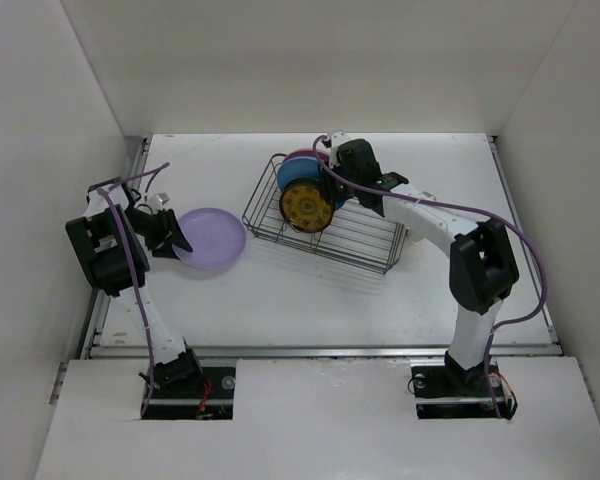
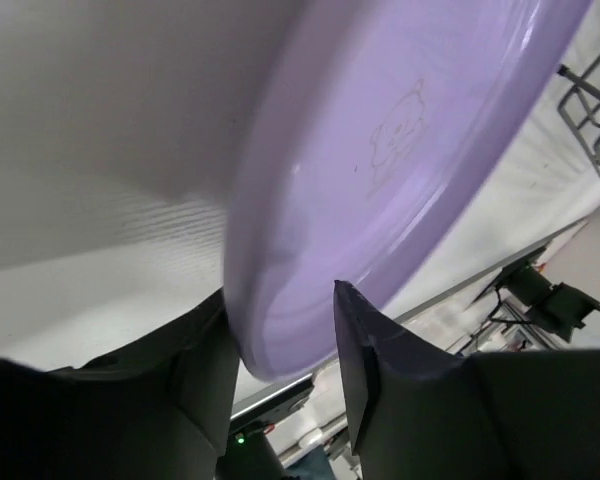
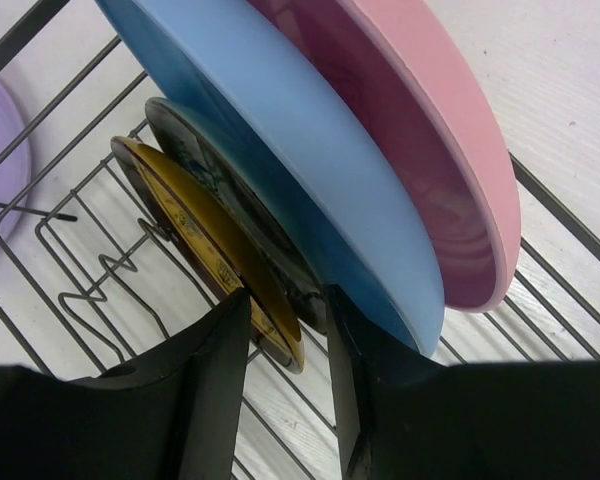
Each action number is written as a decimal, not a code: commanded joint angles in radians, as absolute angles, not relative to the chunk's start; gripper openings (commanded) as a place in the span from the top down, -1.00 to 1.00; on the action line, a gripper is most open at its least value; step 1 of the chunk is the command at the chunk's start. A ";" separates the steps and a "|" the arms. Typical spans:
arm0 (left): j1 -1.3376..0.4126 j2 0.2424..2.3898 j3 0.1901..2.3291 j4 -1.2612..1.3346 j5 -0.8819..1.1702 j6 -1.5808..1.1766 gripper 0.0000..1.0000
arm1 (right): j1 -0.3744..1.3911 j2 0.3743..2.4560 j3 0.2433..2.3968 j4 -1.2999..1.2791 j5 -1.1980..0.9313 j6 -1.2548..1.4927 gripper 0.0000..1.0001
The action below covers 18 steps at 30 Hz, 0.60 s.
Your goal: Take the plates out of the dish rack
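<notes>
My left gripper (image 1: 176, 240) is opening around the rim of the lavender plate (image 1: 212, 238), which sits low over the table left of the rack; the rim (image 2: 280, 335) fills the gap between the fingers. The black wire dish rack (image 1: 365, 240) holds four standing plates: pink (image 1: 302, 156), light blue (image 1: 298, 172), a dark teal-patterned one and a small dark-rimmed yellow-orange one (image 1: 306, 205). My right gripper (image 3: 288, 325) is at the rack's far end. Its fingers (image 3: 220, 345) straddle the small plate's rim (image 3: 205, 245), with the dark teal-patterned plate (image 3: 205, 165) just behind, and blue (image 3: 280, 130) and pink (image 3: 430, 150) beyond.
White walls enclose the table on the left, back and right. The rack's wavy wire dividers (image 3: 100, 290) lie below the right gripper. The rack lies at an angle in the middle of the table, its near right end (image 1: 390, 255) holding no plates.
</notes>
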State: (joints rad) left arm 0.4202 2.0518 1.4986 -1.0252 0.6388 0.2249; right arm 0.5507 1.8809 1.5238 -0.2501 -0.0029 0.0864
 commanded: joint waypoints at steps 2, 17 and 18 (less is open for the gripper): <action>0.425 2.003 1.528 -1.072 0.583 0.196 0.19 | 0.548 1.904 1.534 -0.233 0.000 0.081 0.15; 0.425 1.873 1.600 -1.141 0.486 0.184 0.00 | 0.548 1.942 1.534 -0.202 -0.107 0.060 0.32; 0.425 1.858 1.600 -1.141 0.477 0.184 0.00 | 0.548 1.942 1.543 -0.222 -0.107 0.060 0.32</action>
State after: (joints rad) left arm 0.4210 1.9408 1.5604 -1.0878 0.4877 0.1844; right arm 0.5484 1.9118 1.5230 -0.2359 -0.0784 0.0666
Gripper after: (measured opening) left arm 0.495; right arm 0.343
